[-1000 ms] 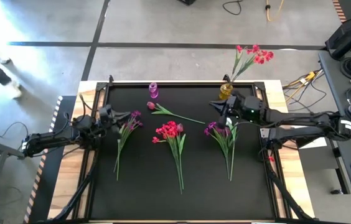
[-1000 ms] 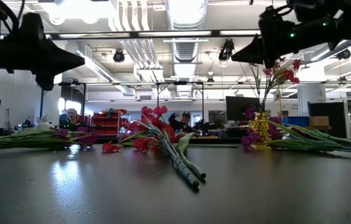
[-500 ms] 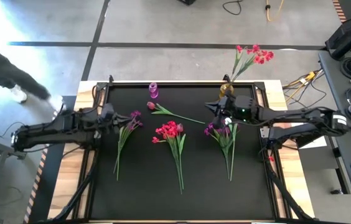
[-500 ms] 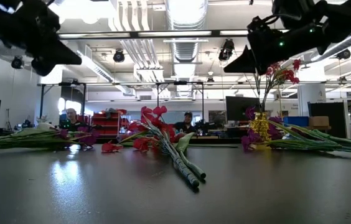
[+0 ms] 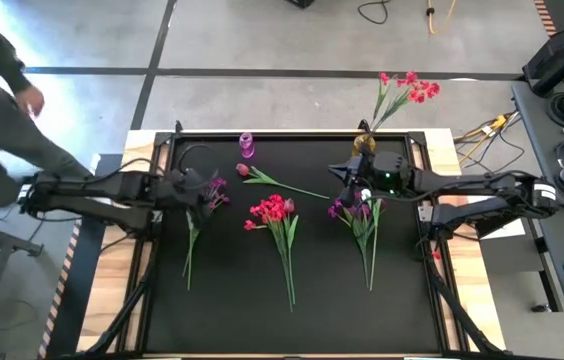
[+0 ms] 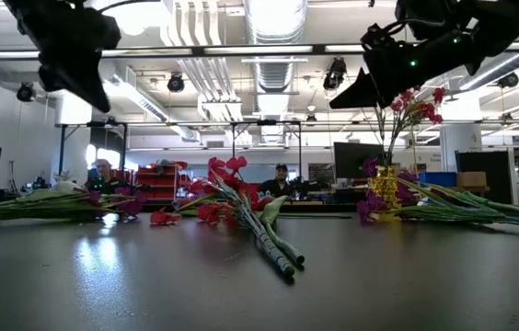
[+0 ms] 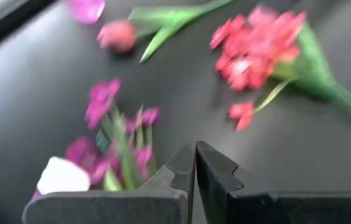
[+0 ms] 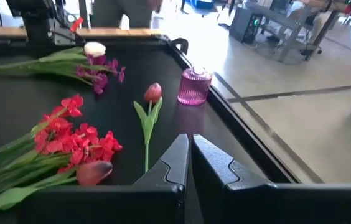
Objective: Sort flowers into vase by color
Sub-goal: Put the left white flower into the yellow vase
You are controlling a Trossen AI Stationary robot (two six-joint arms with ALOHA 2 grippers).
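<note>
Above the purple flowers (image 5: 205, 200), both end effectors (image 7: 195, 163) (image 8: 190, 152) hover closed, empty.

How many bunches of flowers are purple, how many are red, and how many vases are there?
Purple flower bunches lying on the mat: 2
Red flower bunches: 2, one on the mat, one standing in the yellow vase
Single pink tulip on the mat: 1
Vases: 2, purple vase and yellow vase
Total: 7
</note>
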